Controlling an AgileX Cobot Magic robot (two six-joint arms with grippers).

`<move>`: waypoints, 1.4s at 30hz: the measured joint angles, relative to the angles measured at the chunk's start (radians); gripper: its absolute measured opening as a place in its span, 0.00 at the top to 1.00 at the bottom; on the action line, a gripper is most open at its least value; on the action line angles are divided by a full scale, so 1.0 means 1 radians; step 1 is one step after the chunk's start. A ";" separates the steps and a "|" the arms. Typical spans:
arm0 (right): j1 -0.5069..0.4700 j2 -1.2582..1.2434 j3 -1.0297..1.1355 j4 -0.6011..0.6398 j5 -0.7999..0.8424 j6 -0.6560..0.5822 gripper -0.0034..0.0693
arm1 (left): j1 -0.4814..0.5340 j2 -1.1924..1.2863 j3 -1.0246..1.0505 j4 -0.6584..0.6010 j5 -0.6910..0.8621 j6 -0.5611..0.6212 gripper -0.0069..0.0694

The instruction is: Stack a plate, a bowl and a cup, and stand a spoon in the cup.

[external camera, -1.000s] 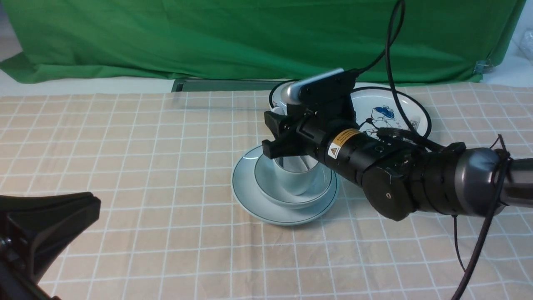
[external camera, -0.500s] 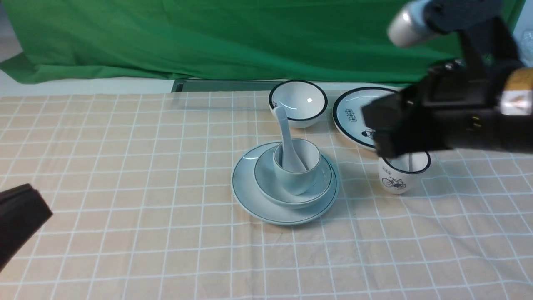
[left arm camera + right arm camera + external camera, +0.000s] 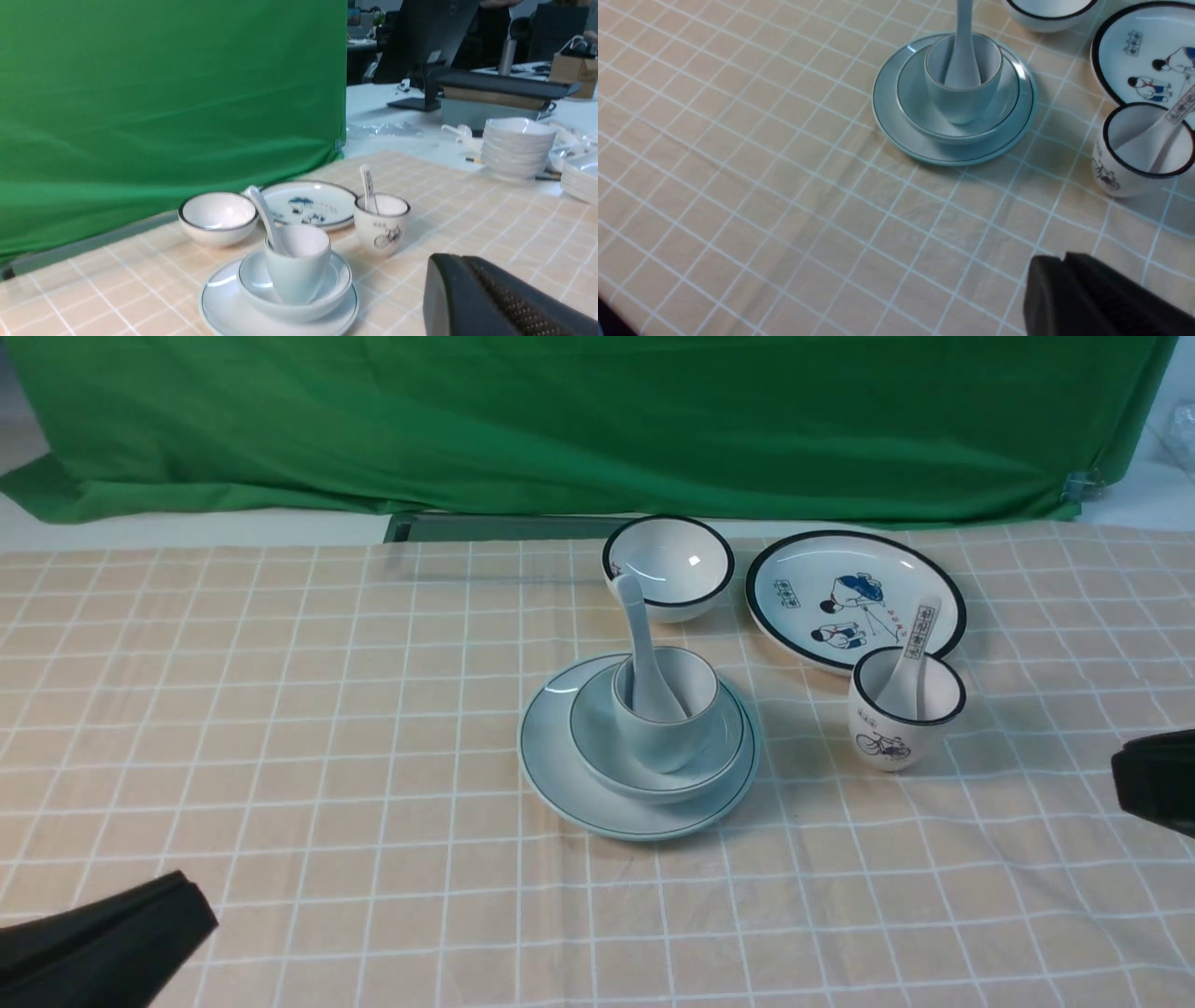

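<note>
Relative to the white black-rimmed plate (image 3: 803,635), you are seeing a black-rimmed bowl (image 3: 674,569) sitting to its left; a bicycle-print cup (image 3: 882,737), holding a character-printed spoon (image 3: 910,663), is standing just nearer you.

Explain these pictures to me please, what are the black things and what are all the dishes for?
It's a robot with two arms. One picture looks forward from between them; the others come from cameras on its wrists. The black tips are its left gripper and right gripper. I see neither holding anything.

On the checked cloth, a plain pale blue-green round plate carries a matching shallow bowl, then a handleless cup with a glossy ceramic spoon. That's the stack it should make! White black-rimmed dishes sit nearby.
</note>
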 joint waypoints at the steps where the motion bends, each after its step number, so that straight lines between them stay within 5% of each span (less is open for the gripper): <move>1: 0.000 -0.010 0.000 0.000 0.000 0.000 0.86 | 0.000 0.000 0.009 0.000 0.001 0.000 0.91; 6: -0.007 -0.019 0.002 0.000 0.000 0.000 0.85 | 0.000 0.000 0.023 0.000 0.009 0.000 0.91; 10: -0.116 -0.082 0.056 -0.003 -0.053 -0.064 0.88 | 0.000 0.000 0.023 0.000 0.011 0.003 0.91; 15: -0.385 -0.399 0.455 0.008 -0.307 -0.193 0.93 | 0.000 0.000 0.023 0.000 0.011 0.003 0.91; 19: -0.484 -0.602 0.777 0.011 -0.484 -0.198 0.93 | 0.000 0.000 0.023 0.000 0.011 0.003 0.91; 23: -0.509 -0.727 0.948 0.011 -0.571 -0.193 0.93 | 0.000 0.000 0.023 0.000 0.010 0.004 0.91; 42: -0.512 -0.754 0.959 0.016 -0.538 -0.188 0.90 | 0.000 0.000 0.023 0.000 0.008 0.004 0.91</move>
